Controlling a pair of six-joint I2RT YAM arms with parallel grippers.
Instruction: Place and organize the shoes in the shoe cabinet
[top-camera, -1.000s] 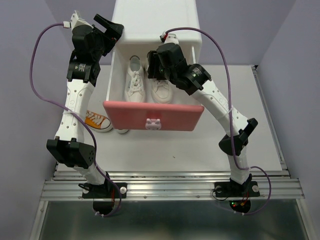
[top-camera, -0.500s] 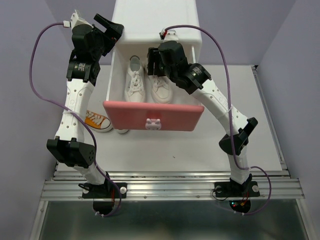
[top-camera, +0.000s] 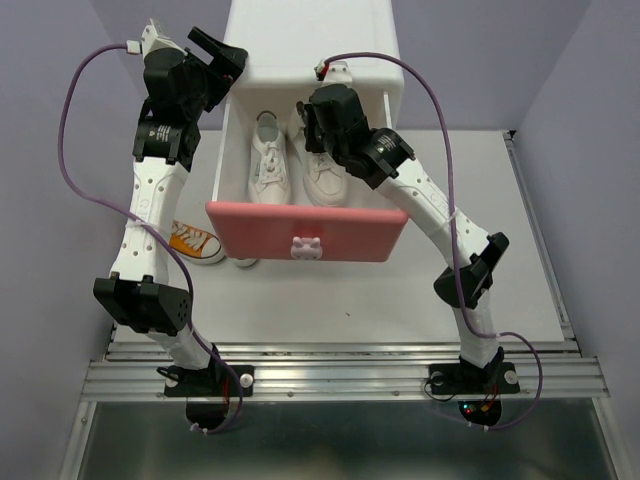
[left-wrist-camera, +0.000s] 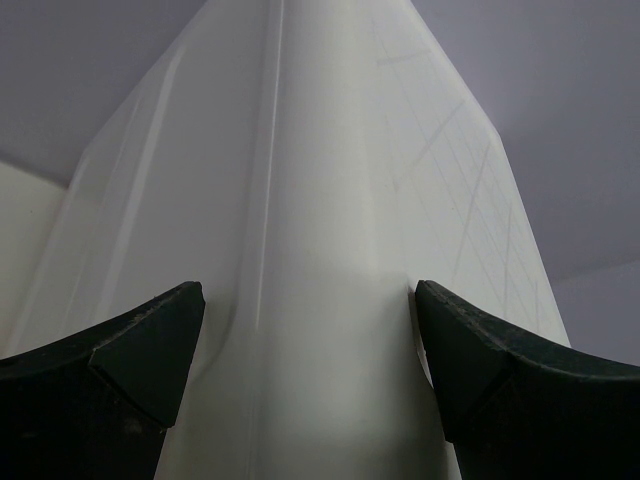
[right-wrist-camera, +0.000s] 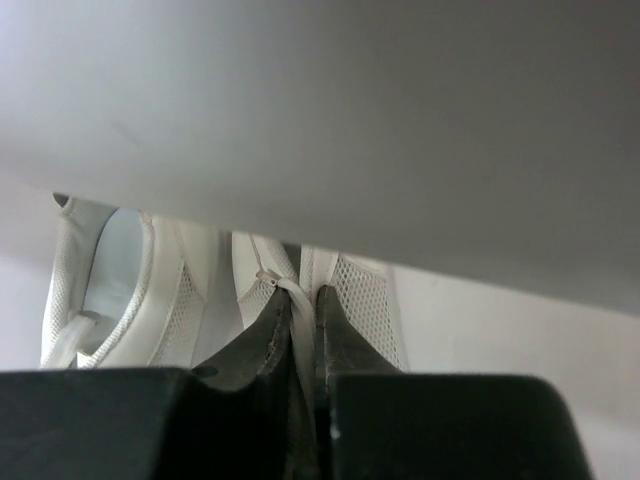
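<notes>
Now the right gripper (right-wrist-camera: 303, 315) pinches the right white sneaker (right-wrist-camera: 365, 290) in the open drawer

The upper drawer (top-camera: 228, 150) of the shoe cabinet (top-camera: 310, 40) stands pulled out toward the arms. Its salmon-pink front (top-camera: 300, 222) carries a bunny-shaped knob (top-camera: 307, 246). Inside the drawer the two white shoes lie side by side, with the toes toward the pink front. The left white sneaker (top-camera: 270, 158) lies free and nothing touches it.

The right arm reaches over the pink front to the rear end of the right white sneaker, just under the edge of the cabinet body. In the right wrist view its two fingers (right-wrist-camera: 262, 345) are almost together. Between them is a thin white strip (right-wrist-camera: 298, 300) that belongs to the top of this shoe, so the gripper has this shoe by the strip.

The left gripper (left-wrist-camera: 308, 295) is at the upper left side of the cabinet. Its fingers (left-wrist-camera: 120, 375) are spread wide, one on each side of a corner edge of the white body. I cannot tell if they touch the wall.

One orange sneaker (top-camera: 195, 242) lies on the table (top-camera: 520, 200), left of the drawer and partly hidden by the left arm. Just below the left corner of the pink front a bit of white sole (top-camera: 245, 263) shows, but I cannot tell which shoe it is.
</notes>
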